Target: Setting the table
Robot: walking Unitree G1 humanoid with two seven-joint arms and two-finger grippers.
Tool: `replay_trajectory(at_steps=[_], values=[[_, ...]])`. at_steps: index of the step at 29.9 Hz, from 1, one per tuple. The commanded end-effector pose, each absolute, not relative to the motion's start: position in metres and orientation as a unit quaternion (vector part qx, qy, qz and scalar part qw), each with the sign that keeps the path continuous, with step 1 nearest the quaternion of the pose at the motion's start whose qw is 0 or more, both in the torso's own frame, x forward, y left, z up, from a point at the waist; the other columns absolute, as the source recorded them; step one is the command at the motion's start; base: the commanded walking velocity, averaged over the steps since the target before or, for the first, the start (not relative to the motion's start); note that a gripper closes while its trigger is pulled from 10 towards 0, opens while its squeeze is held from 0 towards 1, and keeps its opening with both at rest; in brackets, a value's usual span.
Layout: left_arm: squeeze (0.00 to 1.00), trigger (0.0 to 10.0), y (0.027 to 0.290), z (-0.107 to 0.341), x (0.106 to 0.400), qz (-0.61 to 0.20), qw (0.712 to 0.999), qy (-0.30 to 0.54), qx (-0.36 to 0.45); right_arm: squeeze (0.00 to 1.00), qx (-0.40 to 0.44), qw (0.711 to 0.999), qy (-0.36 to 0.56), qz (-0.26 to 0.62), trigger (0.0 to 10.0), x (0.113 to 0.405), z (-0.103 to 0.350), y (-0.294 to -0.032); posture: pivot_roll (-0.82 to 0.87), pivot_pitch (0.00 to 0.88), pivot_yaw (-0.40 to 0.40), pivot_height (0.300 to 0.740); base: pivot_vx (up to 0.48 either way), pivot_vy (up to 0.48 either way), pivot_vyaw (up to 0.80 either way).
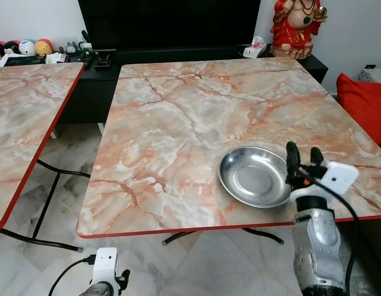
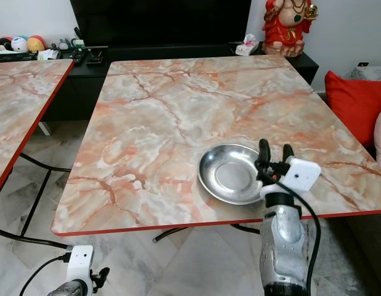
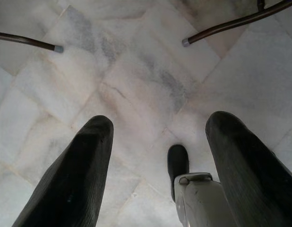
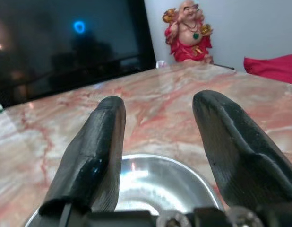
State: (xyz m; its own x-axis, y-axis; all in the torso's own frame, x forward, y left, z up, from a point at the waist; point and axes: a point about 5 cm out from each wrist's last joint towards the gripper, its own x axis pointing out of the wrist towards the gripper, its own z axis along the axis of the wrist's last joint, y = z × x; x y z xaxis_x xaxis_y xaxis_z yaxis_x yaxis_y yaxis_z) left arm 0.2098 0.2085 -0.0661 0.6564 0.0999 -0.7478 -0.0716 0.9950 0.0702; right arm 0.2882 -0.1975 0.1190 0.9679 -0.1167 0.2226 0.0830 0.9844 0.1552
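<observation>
- One stainless steel dish (image 1: pixel 254 177) was seen, shallow and round, lying flat on the marble-patterned table (image 1: pixel 178 123) near its front edge; nothing could be seen lying in it.
- The right gripper (image 1: pixel 304 158) was held at the dish's rim on the right side, its two black fingers (image 4: pixel 91 156) spread apart and pointing up over the rim, with nothing grasped between them; whether they touched the rim could not be told.
- In the right wrist view, the bowl of the dish (image 4: pixel 155 187) was seen just below and between the fingers, with the tabletop stretching beyond their tips.
- The left gripper (image 3: pixel 158 142) was hung low beside the table, its fingers released and wide apart, with the pale marble floor tiles (image 3: pixel 136 80) seen between them and two dark table feet beyond their tips.
- Two tables with the same pink-orange marble top and red edging were counted; the second table (image 1: pixel 24 117) was set to the robot's left, apart from the first.
- One red figurine (image 1: pixel 295 28) was seen far beyond the right fingertips, on a low black cabinet (image 1: pixel 178 58) under a dark screen (image 4: pixel 65 42).
- One red cushion (image 1: pixel 366 105) was seen to the right of the table.
- A row of small toys (image 1: pixel 27 48) was seen on the cabinet's left end.
</observation>
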Motion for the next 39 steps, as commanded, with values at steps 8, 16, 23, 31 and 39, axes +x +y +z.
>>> replay_trajectory(at_steps=[8,16,23,31,39], values=[[0.00,10.0,0.212,-0.069,0.204,0.055,0.907,0.418,0.018,0.00,0.045,0.993,-0.110,-0.003,10.0,0.289,0.116,-0.187,-0.03,0.000,-0.012,0.740,0.000,0.000,0.00],[0.00,10.0,0.211,-0.069,0.204,0.056,0.907,0.418,0.016,0.00,0.025,0.994,-0.108,0.012,10.0,0.292,0.115,-0.180,-0.04,0.000,-0.008,0.740,0.000,0.000,0.00],[0.00,10.0,0.210,-0.069,0.204,0.054,0.906,0.420,0.014,0.00,0.015,0.993,-0.114,0.008,10.0,0.292,0.116,-0.181,-0.04,0.000,-0.003,0.740,0.000,0.000,0.00],[0.00,10.0,0.210,-0.070,0.203,0.054,0.905,0.422,0.015,0.00,0.023,0.993,-0.115,0.008,10.0,0.293,0.116,-0.181,-0.03,0.000,-0.002,0.740,0.000,0.297,0.65],[0.00,10.0,0.210,-0.071,0.201,0.053,0.903,0.425,0.016,0.00,0.027,0.993,-0.119,0.002,10.0,0.295,0.118,-0.183,-0.03,0.000,-0.001,0.740,0.000,0.330,0.00]])
